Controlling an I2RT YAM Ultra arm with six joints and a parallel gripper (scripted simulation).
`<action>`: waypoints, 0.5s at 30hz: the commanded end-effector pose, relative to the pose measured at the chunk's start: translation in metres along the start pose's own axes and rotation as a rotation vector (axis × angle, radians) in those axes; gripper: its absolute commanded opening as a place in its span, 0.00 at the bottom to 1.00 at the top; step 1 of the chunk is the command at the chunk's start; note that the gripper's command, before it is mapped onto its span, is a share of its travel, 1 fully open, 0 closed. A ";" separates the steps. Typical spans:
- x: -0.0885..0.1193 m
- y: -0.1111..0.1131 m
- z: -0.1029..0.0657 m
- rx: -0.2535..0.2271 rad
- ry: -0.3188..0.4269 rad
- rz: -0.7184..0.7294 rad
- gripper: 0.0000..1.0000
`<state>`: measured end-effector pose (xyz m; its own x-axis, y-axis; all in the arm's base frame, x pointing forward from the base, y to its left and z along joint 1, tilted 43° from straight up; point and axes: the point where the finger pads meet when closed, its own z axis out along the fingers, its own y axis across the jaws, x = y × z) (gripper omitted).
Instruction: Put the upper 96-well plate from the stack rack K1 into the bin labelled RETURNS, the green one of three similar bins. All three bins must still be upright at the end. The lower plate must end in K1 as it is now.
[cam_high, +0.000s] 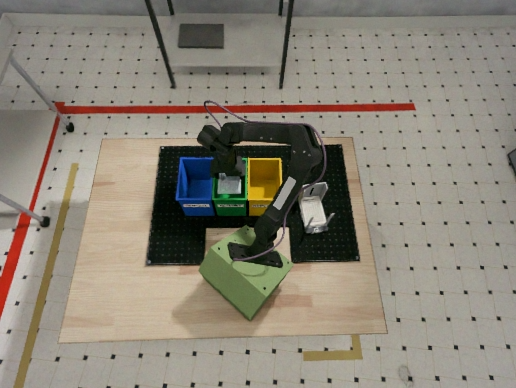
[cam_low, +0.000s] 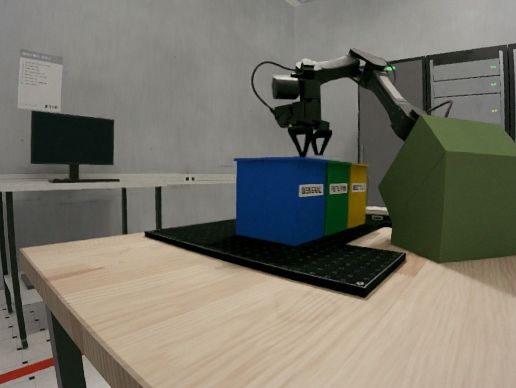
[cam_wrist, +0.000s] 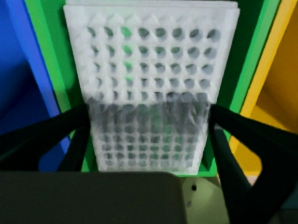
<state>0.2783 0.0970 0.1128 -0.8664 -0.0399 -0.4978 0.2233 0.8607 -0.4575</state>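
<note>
Jaws clamped on the 96-well plate (cam_wrist: 150, 95), the gripper (cam_low: 311, 142) holds it level over the green RETURNS bin (cam_high: 229, 204); lower it squarely between the blue bin at 9 o'clock (cam_high: 195, 187) and the yellow bin at 3 o'clock (cam_high: 264, 186).

Translucent plastic plate (cam_wrist: 150, 85); matt green bin (cam_wrist: 252, 65); pale wood table (cam_low: 200, 320).
</note>
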 end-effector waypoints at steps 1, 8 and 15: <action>-0.016 0.007 -0.013 -0.046 -0.057 0.028 0.00; -0.018 0.004 -0.013 -0.046 -0.057 0.036 0.00; -0.014 0.001 -0.009 -0.035 -0.048 0.031 0.00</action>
<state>0.2801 0.0986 0.1128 -0.8646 -0.0462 -0.5004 0.2168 0.8640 -0.4544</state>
